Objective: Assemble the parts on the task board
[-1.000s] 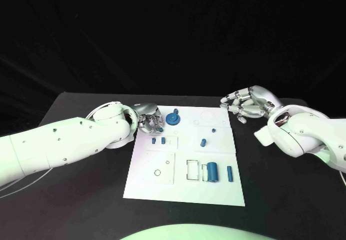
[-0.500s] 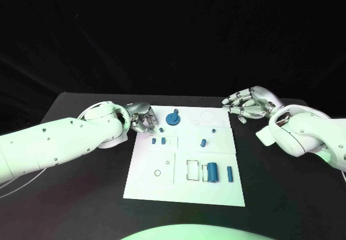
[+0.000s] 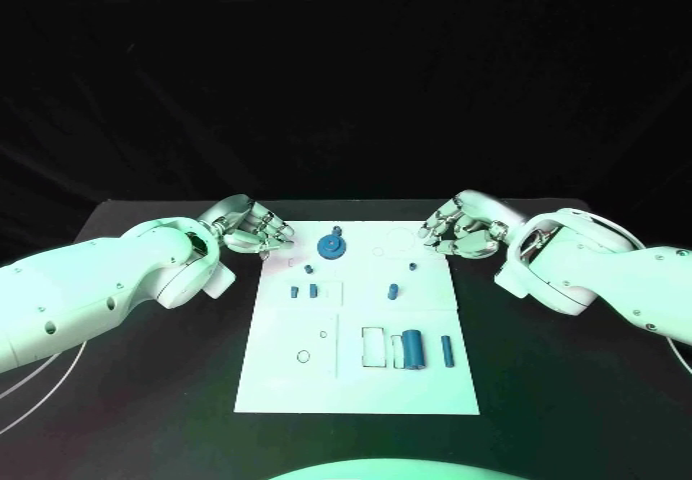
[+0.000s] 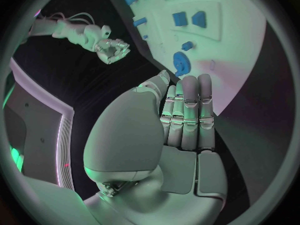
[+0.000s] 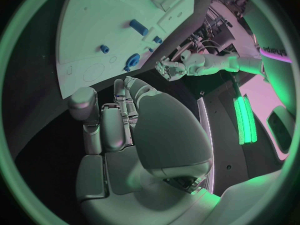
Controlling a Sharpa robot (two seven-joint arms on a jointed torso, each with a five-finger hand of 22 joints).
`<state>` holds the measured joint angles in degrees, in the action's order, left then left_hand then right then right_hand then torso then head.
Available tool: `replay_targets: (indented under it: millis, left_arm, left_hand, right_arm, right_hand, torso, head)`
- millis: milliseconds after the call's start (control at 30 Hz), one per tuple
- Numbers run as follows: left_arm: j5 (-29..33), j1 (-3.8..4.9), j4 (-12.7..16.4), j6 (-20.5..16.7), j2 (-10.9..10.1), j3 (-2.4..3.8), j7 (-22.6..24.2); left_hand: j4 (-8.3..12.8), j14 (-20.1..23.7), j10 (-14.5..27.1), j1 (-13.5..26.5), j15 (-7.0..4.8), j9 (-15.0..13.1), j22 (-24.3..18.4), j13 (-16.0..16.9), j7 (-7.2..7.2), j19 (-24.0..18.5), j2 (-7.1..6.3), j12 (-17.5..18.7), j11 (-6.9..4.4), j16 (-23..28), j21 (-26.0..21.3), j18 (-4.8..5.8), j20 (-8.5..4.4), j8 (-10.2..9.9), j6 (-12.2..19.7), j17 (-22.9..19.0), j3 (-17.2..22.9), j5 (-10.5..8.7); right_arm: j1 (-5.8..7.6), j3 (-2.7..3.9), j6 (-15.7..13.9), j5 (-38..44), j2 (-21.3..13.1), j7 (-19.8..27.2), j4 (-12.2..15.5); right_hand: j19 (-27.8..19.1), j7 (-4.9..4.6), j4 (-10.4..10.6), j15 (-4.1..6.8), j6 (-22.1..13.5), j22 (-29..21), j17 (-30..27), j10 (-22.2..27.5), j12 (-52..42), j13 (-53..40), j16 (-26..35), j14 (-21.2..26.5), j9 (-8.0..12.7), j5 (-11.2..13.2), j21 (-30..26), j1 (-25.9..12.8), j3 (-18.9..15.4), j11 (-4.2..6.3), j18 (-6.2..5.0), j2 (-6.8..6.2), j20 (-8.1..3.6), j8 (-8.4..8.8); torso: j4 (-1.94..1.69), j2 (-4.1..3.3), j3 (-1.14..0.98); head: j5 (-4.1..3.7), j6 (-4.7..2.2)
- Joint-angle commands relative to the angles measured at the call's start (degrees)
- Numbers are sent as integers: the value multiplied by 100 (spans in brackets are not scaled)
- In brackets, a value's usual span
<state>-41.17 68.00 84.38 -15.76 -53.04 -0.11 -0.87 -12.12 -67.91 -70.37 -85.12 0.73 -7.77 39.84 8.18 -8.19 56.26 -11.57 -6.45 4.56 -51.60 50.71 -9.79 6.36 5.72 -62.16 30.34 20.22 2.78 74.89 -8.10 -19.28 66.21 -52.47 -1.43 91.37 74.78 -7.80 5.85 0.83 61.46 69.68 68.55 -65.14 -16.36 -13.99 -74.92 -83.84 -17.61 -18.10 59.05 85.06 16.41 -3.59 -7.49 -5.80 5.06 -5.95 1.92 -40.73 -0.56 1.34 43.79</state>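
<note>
The white task board (image 3: 289, 380) lies in the middle of the black table. A blue gear (image 3: 333, 245) stands near its far left corner, with several small blue pegs (image 3: 303, 292) below it. A thick blue cylinder (image 3: 413, 348) and a thin one (image 3: 446, 349) lie at the near right. My left hand (image 3: 253, 228) hovers just off the board's far left corner, empty, with its fingers straight side by side (image 4: 184, 117). My right hand (image 3: 459, 225) hangs at the far right corner, loosely curled and empty (image 5: 115, 122). The gear (image 4: 182, 62) (image 5: 131, 62) lies ahead of both palms.
Black table surrounds the board (image 4: 250, 45) (image 5: 100, 20) on all sides. Printed outlines and empty slots (image 3: 374, 345) mark the board. Each wrist view shows the other hand across the board: the right hand (image 4: 112, 50) and the left hand (image 5: 172, 67).
The camera has shifted. My left hand has drawn back off the board's far left edge. My right hand has come in closer to the board's far right corner.
</note>
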Motion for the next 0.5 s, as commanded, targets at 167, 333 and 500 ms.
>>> replay_targets:
  millis: [167,333,500]
  left_arm:
    - [2869,-9,202,-230,-142,-34,1262]
    - [3201,-14,336,-249,-186,-45,1436]
    - [3417,-16,425,-289,-213,-48,1555]
  left_hand:
    - [36,469,-67,126,53,8,-327,59,0,-278,67,-64,13,453,-560,-59,76,-18,-67,-219,-291,-2]
    - [61,566,-50,128,84,24,-539,83,-13,-294,125,-70,29,715,-877,-66,132,-54,-65,-363,-433,-2]
    - [79,537,-35,115,93,37,-619,93,-37,-240,148,-70,42,785,-983,-69,143,-85,-41,-407,-493,-2]
  right_arm:
    - [-9,1,464,2770,164,-1012,70]
    - [-33,-1,494,3310,289,-1250,91]
    - [-61,-8,569,3597,403,-1433,72]
  right_hand:
    - [202,-9,-9,-1,137,288,201,-184,374,247,-160,-242,94,-274,370,-140,254,-4,157,-228,4,117]
    - [275,-6,7,-5,175,426,297,-286,554,360,-241,-259,150,-530,535,-268,413,-18,189,-399,13,180]
    - [286,-35,33,-26,120,467,304,-269,671,425,-250,-255,193,-636,569,-376,475,-47,197,-523,25,226]
  torso:
    - [0,1,8]
    - [-3,-5,11]
    - [-15,-16,12]
  head:
    - [-112,-45]
    - [-164,-58]
    - [-177,-56]
